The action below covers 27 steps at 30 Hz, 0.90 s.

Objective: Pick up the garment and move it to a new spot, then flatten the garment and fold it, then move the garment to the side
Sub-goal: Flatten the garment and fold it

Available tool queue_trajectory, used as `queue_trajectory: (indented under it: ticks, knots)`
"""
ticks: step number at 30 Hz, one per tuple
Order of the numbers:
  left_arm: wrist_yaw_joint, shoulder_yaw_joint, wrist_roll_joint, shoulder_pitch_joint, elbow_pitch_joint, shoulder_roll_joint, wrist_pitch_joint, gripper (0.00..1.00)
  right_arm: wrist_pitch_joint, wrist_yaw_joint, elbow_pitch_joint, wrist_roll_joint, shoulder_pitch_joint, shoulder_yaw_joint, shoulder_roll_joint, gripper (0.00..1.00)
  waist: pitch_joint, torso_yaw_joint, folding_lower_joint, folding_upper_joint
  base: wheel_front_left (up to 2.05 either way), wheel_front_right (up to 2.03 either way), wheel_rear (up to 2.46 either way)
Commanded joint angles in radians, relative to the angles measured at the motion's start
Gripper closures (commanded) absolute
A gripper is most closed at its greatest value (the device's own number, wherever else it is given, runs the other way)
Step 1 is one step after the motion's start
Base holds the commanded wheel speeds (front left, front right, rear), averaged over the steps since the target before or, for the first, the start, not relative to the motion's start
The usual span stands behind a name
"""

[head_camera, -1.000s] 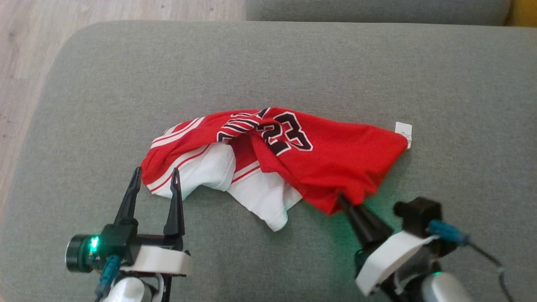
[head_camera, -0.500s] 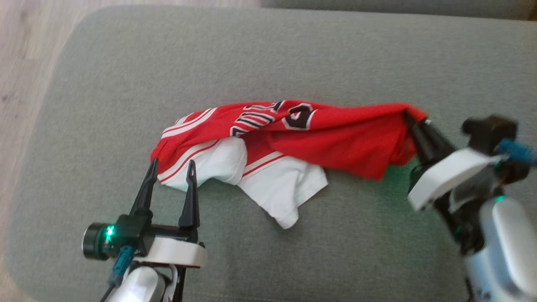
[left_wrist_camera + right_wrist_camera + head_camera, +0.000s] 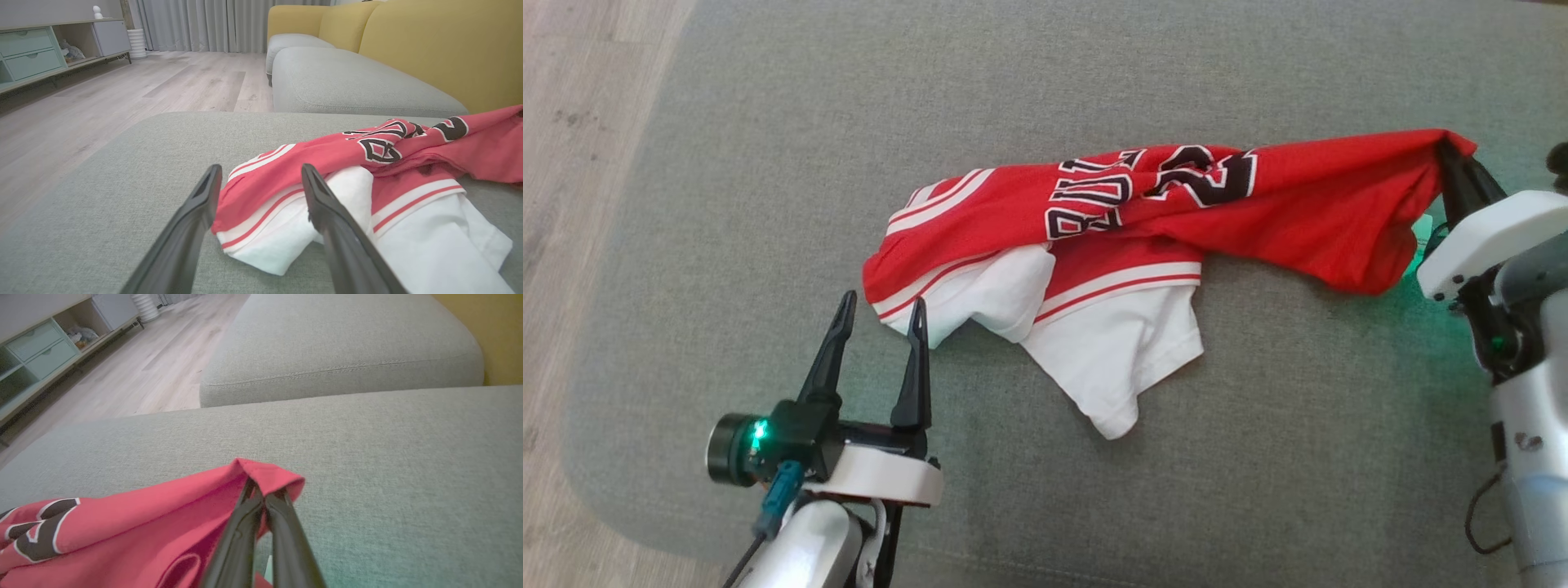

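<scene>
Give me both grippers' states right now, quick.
Left gripper: open, holding nothing, tips beside the jersey's corner.
Right gripper: shut on the jersey's red end.

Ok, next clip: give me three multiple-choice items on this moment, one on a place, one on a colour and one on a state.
1. Where does the jersey lie?
A. on the grey cushion
B. on the wood floor
C. over the yellow sofa back

2. What colour is the jersey's cloth below its red part?
A. blue
B. green
C. white

3. The right gripper is:
A. open, clear of the jersey
B. shut on the jersey's red end
C. shut on nothing

Answers:
1. A: the head view shows the jersey stretched across the cushion.
2. C: white cloth with red stripes shows under the red.
3. B: its jaws meet with the red end pinched between them and lifted.
</scene>
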Motion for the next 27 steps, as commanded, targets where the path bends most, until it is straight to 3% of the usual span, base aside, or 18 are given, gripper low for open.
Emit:
queue_trajectory:
  ticks: [1, 7, 14, 27]
  knots:
    - [0.001, 0.034, -0.007, -0.039, -0.02, 0.008, -0.014, 0.0, -0.029, -0.001, -0.017, 0.01, -0.03, 0.018, -0.01, 0.0, -0.002, -0.004, -0.0002, 0.0, 0.0, 0.0, 0.0]
    - [0.005, 0.039, -0.008, -0.035, -0.01, 0.016, -0.016, 0.0, -0.159, -0.001, -0.002, 0.015, -0.011, 0.047, -0.017, 0.0, -0.025, -0.037, -0.0002, 0.0, 0.0, 0.0, 0.0]
    - [0.016, 0.047, -0.012, -0.012, -0.009, 0.044, -0.002, 0.0, -0.289, -0.001, -0.159, -0.082, 0.099, 0.033, -0.02, 0.0, -0.073, -0.085, -0.0002, 0.0, 0.0, 0.0, 0.0]
    - [0.054, 0.073, -0.02, 0.046, -0.047, 0.105, 0.042, 0.0, -0.217, -0.001, -0.576, -0.205, 0.457, 0.017, 0.128, 0.0, -0.127, -0.138, -0.0002, 0.0, 0.0, 0.0, 0.0]
